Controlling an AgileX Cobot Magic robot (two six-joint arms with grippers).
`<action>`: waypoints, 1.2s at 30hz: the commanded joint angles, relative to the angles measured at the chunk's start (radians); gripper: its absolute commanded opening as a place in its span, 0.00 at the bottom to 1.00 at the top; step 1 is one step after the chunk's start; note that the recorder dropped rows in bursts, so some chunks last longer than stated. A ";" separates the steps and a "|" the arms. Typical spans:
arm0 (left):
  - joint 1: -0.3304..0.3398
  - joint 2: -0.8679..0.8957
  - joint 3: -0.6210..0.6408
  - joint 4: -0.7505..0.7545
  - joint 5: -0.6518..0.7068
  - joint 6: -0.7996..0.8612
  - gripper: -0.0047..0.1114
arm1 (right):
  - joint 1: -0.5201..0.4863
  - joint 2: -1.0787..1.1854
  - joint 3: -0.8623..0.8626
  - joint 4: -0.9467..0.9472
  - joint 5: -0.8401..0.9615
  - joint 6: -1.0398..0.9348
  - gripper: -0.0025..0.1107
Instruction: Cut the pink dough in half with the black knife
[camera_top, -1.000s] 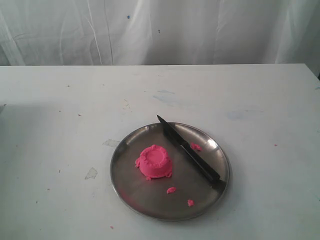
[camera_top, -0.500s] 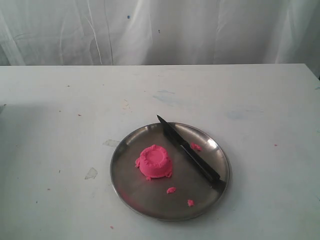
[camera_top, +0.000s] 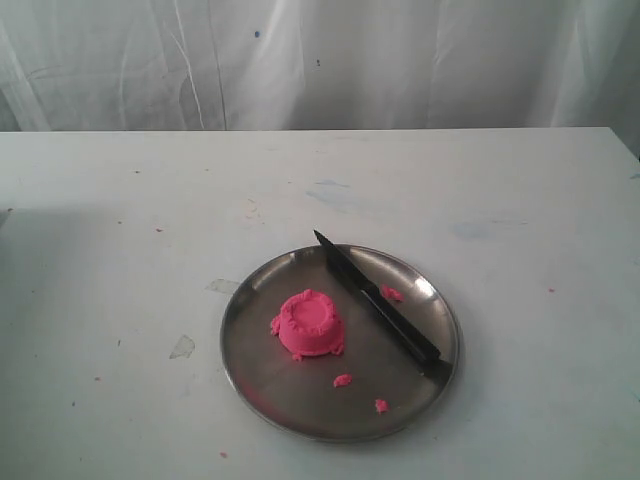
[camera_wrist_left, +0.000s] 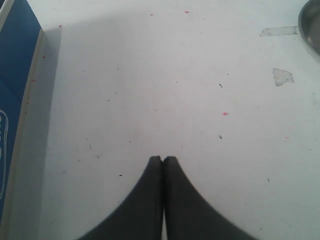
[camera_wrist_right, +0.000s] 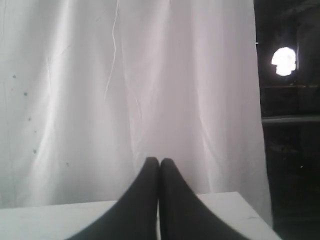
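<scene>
The pink dough (camera_top: 309, 323) is a whole round dome with a ragged rim, sitting left of centre on the steel plate (camera_top: 265, 395). The black knife (camera_top: 378, 303) lies diagonally across the plate's right side, tip at the far rim, handle at the near right rim, apart from the dough. Neither arm shows in the exterior view. My left gripper (camera_wrist_left: 163, 159) is shut over bare white table, with nothing between its fingers; the plate's rim (camera_wrist_left: 309, 30) peeks in at one corner. My right gripper (camera_wrist_right: 159, 161) is shut and empty, facing the white curtain.
Small pink crumbs (camera_top: 342, 380) lie on the plate near the dough and by the knife. A blue box (camera_wrist_left: 12, 90) stands at the table's edge in the left wrist view. A white curtain (camera_top: 320, 60) hangs behind the white, stained table (camera_top: 120, 250).
</scene>
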 joint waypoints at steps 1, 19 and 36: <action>0.000 -0.004 0.004 -0.007 0.015 -0.001 0.04 | -0.002 -0.005 0.002 -0.003 -0.017 0.313 0.02; 0.000 -0.004 0.004 -0.007 0.015 -0.001 0.04 | -0.002 -0.005 -0.014 0.295 -0.716 0.552 0.02; -0.002 -0.004 0.004 -0.007 0.015 -0.001 0.04 | 0.002 0.123 -0.309 -0.580 0.513 -0.034 0.02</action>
